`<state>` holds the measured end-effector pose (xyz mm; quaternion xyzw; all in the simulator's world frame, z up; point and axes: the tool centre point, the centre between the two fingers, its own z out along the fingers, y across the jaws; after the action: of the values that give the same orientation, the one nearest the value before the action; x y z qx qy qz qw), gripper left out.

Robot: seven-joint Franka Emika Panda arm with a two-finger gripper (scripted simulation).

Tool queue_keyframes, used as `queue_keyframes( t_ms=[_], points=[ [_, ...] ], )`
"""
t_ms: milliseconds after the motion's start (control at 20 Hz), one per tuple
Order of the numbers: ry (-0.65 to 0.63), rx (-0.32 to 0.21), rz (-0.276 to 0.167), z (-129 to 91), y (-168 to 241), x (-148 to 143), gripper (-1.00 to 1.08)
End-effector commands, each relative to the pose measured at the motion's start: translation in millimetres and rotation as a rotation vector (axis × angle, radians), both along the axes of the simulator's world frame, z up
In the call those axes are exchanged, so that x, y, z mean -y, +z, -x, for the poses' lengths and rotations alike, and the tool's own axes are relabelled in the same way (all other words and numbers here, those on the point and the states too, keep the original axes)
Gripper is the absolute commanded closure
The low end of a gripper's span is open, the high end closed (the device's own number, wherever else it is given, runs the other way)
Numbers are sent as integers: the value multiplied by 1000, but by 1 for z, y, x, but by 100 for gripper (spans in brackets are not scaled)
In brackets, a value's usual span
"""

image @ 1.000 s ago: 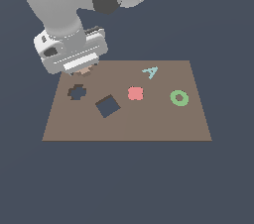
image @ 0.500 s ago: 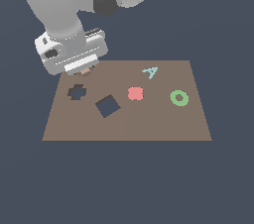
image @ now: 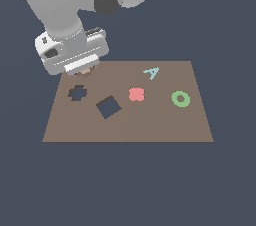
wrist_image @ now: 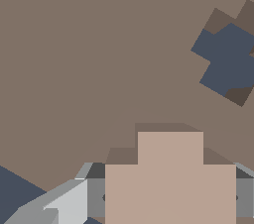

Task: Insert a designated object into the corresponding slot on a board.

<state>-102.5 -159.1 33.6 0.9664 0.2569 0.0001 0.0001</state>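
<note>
Exterior view: we see the tool (image: 85, 71) hanging low over the far corner of the board (image: 150, 125), on the exterior view's left. A sliver of the tan plus-shaped block (image: 86, 71) peeks out under the tool's grey body, above the board surface. The cross-shaped slot (image: 77, 92) lies just nearer the camera than the tool and is unfilled. Beside it, toward the exterior view's right, is the larger dark square cutout (image: 108, 107), then the red-pink block (image: 136, 94), and further right the green ring (image: 181, 98). A small pale blue-green piece shaped like the letter A (image: 152, 72) sits near the far edge of the board. We make out no other lettering or brand marks, and the arm's housing carries none we can read.

Wrist view: the tan plus-shaped block (wrist_image: 170, 178) fills the foreground, with a grey finger (wrist_image: 94, 197) pressed against one flank and another at the opposite flank, so we take the tool as clamped on the block. The cross-shaped slot (wrist_image: 229, 62) shows apart from the block, partly cut off by the frame edge. Bare board (wrist_image: 79, 59) covers the rest.
</note>
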Motion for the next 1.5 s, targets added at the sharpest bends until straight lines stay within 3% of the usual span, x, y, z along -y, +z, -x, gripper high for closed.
queue_keyframes(
  t_ms=[0,450,1100,1450],
  points=[
    [-3,-1,0,0,0,0,108],
    [-87,0,0,-15,1,-3,108],
    [-385,0,0,-69,5,1,108],
    [-491,0,0,-87,7,8,108]
  ],
)
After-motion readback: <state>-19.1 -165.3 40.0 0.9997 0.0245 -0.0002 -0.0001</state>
